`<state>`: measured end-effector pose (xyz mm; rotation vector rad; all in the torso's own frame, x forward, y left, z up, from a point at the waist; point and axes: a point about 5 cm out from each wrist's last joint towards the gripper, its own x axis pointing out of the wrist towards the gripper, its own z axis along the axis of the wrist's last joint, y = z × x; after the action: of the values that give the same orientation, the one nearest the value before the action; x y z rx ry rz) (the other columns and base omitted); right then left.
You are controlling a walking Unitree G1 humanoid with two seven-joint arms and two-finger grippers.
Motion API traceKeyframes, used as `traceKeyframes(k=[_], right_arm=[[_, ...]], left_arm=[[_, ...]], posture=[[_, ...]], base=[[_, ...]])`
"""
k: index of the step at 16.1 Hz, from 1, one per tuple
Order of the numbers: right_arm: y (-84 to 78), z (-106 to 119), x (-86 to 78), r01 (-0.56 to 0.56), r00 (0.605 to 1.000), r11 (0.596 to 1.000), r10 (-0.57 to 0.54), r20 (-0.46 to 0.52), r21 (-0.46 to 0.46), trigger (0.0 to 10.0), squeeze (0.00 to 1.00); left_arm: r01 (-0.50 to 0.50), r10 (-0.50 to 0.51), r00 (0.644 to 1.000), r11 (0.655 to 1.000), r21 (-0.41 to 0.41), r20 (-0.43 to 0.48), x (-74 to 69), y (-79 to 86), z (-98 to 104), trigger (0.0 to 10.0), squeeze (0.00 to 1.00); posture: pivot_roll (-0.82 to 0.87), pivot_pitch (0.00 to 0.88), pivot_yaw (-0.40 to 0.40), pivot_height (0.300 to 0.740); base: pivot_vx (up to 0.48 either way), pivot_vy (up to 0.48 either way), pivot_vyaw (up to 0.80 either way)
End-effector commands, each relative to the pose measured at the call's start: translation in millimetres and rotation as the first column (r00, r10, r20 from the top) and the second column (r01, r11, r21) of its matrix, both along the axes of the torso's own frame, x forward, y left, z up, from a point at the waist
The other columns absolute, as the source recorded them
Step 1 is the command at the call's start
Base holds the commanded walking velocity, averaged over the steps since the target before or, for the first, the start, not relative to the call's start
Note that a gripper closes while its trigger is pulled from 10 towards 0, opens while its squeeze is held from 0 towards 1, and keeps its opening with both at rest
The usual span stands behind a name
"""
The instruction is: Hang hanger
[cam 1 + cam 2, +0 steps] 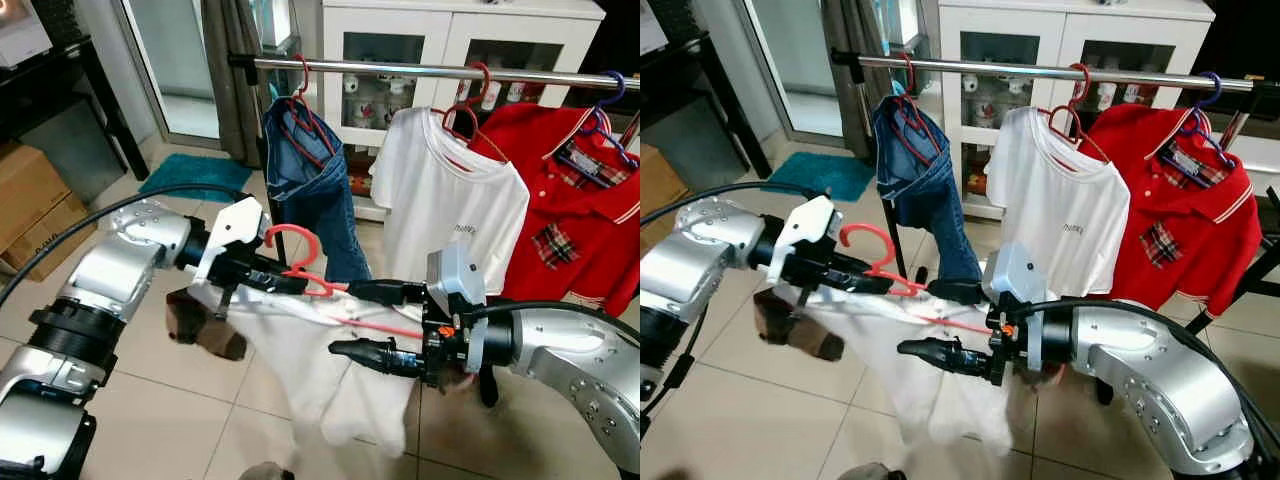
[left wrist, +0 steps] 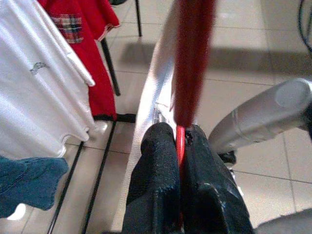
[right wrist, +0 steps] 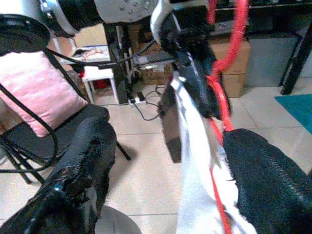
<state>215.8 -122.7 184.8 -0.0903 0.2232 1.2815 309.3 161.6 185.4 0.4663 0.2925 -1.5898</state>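
While the left gripper (image 1: 290, 283) pinches the red hanger (image 1: 300, 262) just below its hook, fingers clamped tight on the plastic, a white garment (image 1: 330, 370) droops from that hanger toward the tiled floor (image 1: 180, 410). Hook points upward, free of the rail. Left wrist view: two black fingers (image 2: 156, 190) pressed together with the red strip between them.

Right gripper (image 1: 385, 322) sits beside the hanger's other end, jaws spread wide. Upper finger lies along the hanger arm at the cloth's edge; lower finger hangs below, in front of the fabric. Right wrist view: one finger (image 3: 273, 180) against the red hanger arm and white cloth, the other (image 3: 83, 165) well apart. Contact with hanger looks likely but no grip.

Metal rail (image 1: 420, 70) runs across behind and above the held hanger. On it: blue jeans (image 1: 310, 190) on a red hanger, white T-shirt (image 1: 450, 210), red polo shirt (image 1: 580, 210) on a blue hanger. White glass-door cabinet (image 1: 450, 40) behind the rail. Teal mat (image 1: 195, 172) and cardboard box (image 1: 35, 205) to the robot's left.
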Motion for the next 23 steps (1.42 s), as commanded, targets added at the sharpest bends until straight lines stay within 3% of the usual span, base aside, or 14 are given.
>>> traceKeyframes(k=[1,3,8,9,10,14,17,21,23], right_arm=[[-4.1,-3,2.6,0.034,0.999,0.999,-0.034,-0.006,0.007,10.0,1.00],[-10.3,-11,11.2,0.111,0.994,0.994,-0.111,-0.015,0.024,10.0,1.00],[-22.7,-8,24.1,0.233,0.971,0.949,-0.216,-0.099,0.212,10.0,1.00],[-27.6,-8,25.9,0.252,0.966,0.935,-0.227,-0.125,0.249,10.0,0.85],[-31.3,-9,27.4,0.271,0.960,0.927,-0.242,-0.138,0.258,10.0,0.00],[-51.7,-29,42.5,0.492,0.864,0.836,-0.435,-0.253,0.243,10.0,0.00],[-57.0,-32,43.1,0.535,0.837,0.795,-0.453,-0.307,0.285,10.0,0.00],[-67.4,-33,46.8,0.594,0.798,0.744,-0.499,-0.337,0.306,10.0,0.00],[-70.8,-29,48.2,0.606,0.791,0.718,-0.500,-0.352,0.343,10.0,0.00]], left_arm=[[-0.005,0.004,1.000,1.000,0.003,0.020,2.0,8.6,10,0.0,0.00],[0.010,-0.010,1.000,0.999,0.032,0.007,-1.8,15.1,12,0.0,0.00],[-0.049,0.048,0.999,0.998,0.047,0.025,-0.7,27.5,12,0.0,0.00],[-0.062,0.062,0.998,0.998,0.024,0.030,0.2,28.5,15,0.0,0.00],[-0.069,0.069,0.997,0.998,0.012,0.036,0.8,28.9,17,0.0,0.00],[-0.091,0.092,0.995,0.996,-0.021,0.047,2.0,32.2,22,0.0,0.00],[-0.133,0.136,0.989,0.989,-0.057,0.062,6.0,37.8,29,0.0,0.00],[-0.176,0.175,0.981,0.984,0.014,0.083,7.6,49.2,26,0.0,0.00],[-0.210,0.208,0.973,0.978,0.008,0.098,10.1,51.1,26,0.0,0.00]], posture=[[-0.10,0.000,0.090,0.740],[-0.09,0.000,0.086,0.740],[-0.09,0.000,0.073,0.740],[-0.09,0.000,0.073,0.740],[-0.09,0.000,0.073,0.740],[-0.09,0.000,0.075,0.740],[-0.09,0.000,0.076,0.740],[-0.09,0.000,0.077,0.740],[-0.09,0.000,0.075,0.740]], base=[[0.000,0.000,0.00],[0.000,0.000,0.00],[0.000,0.000,0.00],[0.000,0.000,0.00],[0.000,0.000,0.00],[0.000,0.000,0.00],[0.000,0.000,0.00],[0.000,0.000,0.00],[0.000,0.000,0.00]])
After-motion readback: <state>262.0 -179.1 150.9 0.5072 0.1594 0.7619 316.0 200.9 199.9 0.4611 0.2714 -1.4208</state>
